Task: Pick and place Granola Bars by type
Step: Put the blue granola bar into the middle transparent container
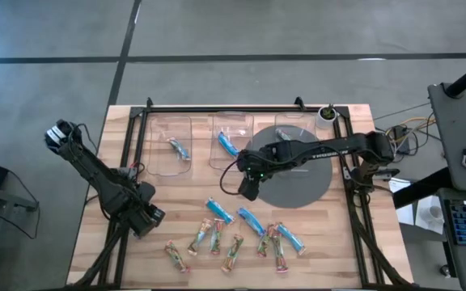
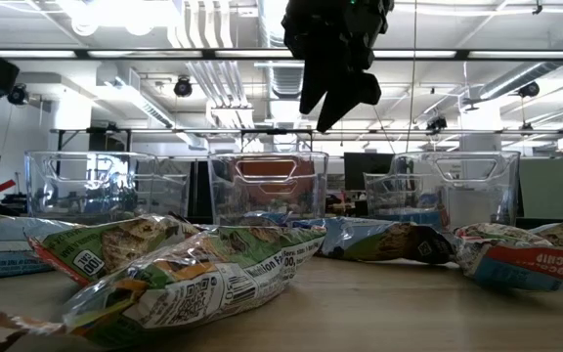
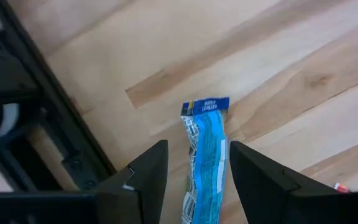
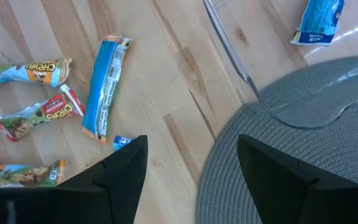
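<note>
We are hovering our right pincer [image 1: 247,191], partly open and empty, over the bench [image 1: 338,242]; descending off-centre risks nudging a blue bar [image 1: 219,211] away.

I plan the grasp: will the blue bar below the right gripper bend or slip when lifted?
The blue bar lies flat in a crinkled wrapper, so it probably flexes slightly. Its glossy film may slip between the fingers of the open right gripper. It looks light and unlikely to roll.
</note>
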Controlling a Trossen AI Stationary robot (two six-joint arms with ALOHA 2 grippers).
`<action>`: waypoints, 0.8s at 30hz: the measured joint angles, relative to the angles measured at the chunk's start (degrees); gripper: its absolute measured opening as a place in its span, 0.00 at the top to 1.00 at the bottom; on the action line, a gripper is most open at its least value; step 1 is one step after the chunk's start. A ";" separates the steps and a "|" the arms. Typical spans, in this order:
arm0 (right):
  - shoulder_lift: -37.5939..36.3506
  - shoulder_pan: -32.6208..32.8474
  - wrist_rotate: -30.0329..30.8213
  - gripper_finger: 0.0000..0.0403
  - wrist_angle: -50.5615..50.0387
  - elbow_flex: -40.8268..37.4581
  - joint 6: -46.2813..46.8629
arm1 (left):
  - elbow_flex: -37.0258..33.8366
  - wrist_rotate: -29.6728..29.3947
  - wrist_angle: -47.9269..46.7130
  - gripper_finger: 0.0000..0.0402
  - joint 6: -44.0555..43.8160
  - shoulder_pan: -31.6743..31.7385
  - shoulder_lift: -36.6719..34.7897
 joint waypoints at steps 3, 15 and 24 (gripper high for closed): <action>0.02 -0.02 0.00 0.41 0.02 0.00 0.28 | -2.16 2.21 3.03 0.61 0.34 0.00 0.00; 0.01 -0.59 0.00 0.41 0.04 0.00 0.39 | -9.14 7.51 17.67 0.61 -1.01 0.00 0.00; 0.02 -0.79 0.00 0.41 0.16 -0.69 0.39 | -11.65 10.24 18.17 0.61 -2.68 0.00 0.04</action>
